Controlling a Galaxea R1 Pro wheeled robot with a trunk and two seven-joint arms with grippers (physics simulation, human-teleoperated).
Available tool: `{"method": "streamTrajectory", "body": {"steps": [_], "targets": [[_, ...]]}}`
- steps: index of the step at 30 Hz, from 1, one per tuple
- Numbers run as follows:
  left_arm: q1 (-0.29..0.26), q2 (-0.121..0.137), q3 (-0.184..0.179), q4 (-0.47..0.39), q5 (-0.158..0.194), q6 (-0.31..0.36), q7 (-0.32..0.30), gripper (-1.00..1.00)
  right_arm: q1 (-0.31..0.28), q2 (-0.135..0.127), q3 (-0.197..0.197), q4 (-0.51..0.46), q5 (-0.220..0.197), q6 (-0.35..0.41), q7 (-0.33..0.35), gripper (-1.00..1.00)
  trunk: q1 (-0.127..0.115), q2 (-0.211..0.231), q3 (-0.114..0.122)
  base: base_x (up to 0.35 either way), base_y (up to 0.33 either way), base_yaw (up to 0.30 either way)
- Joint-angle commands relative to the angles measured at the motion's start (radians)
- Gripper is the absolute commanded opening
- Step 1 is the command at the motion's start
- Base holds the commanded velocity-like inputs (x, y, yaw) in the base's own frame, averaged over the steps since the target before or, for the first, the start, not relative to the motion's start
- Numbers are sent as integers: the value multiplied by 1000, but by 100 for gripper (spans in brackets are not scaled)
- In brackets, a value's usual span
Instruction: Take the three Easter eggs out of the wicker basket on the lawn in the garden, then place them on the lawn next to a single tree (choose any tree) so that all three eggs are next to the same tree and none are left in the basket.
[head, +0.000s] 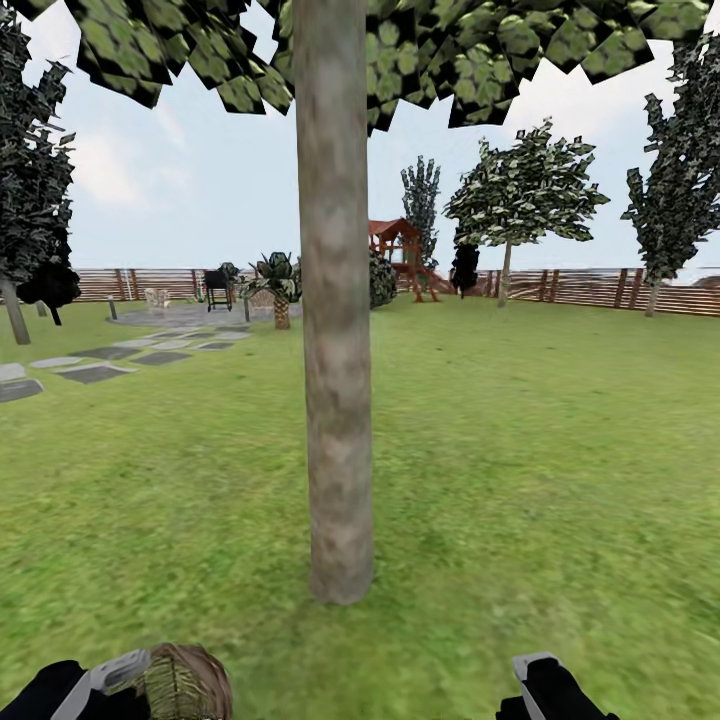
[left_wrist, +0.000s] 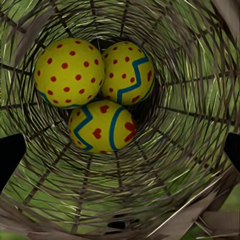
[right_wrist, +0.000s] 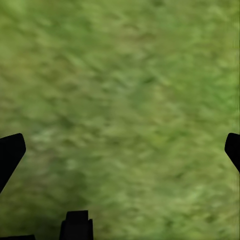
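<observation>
In the left wrist view I look straight down into the wicker basket (left_wrist: 185, 165). Three yellow Easter eggs lie together at its bottom: one with red spots (left_wrist: 70, 72), one with a blue zigzag (left_wrist: 127, 72), one with red hearts (left_wrist: 102, 126). My left gripper (left_wrist: 120, 152) is open above the basket's mouth, a dark fingertip at each side. From the head camera the basket (head: 185, 685) sits at the bottom left, against my left gripper (head: 110, 675). The tree (head: 338, 400) rises from the lawn (head: 520, 450) just ahead. My right gripper (right_wrist: 120, 150) hangs open over bare grass.
Grey paving slabs (head: 95, 372) run off at the far left. A low palm plant (head: 278, 285), a black grill (head: 217, 285) and a red play frame (head: 400, 255) stand far back by the slatted fence (head: 590, 288). More trees (head: 520, 200) line the fence.
</observation>
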Motion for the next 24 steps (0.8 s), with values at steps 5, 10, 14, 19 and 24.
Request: {"method": "streamTrajectory", "body": {"steps": [5,10,14,19,24], "targets": [[0,1,7,-2,-3,6,-4,100,-1,-1,6,-1,5,6,-1,100,19,-36,-17,0,0,0],[0,0,7,-2,-3,6,-4,100,-1,1,6,-1,5,5,-1,100,38,-71,-33,0,0,0],[0,-1,7,-2,-3,6,-4,100,-1,2,6,-1,5,5,-1,100,54,-99,-45,0,0,0],[0,0,7,-2,-3,5,-4,100,-1,3,6,0,5,5,-1,100,73,-134,-61,0,0,0],[0,0,7,-2,-3,5,-4,100,-1,6,7,0,6,4,-1,100,92,-169,-76,0,0,0]]}}
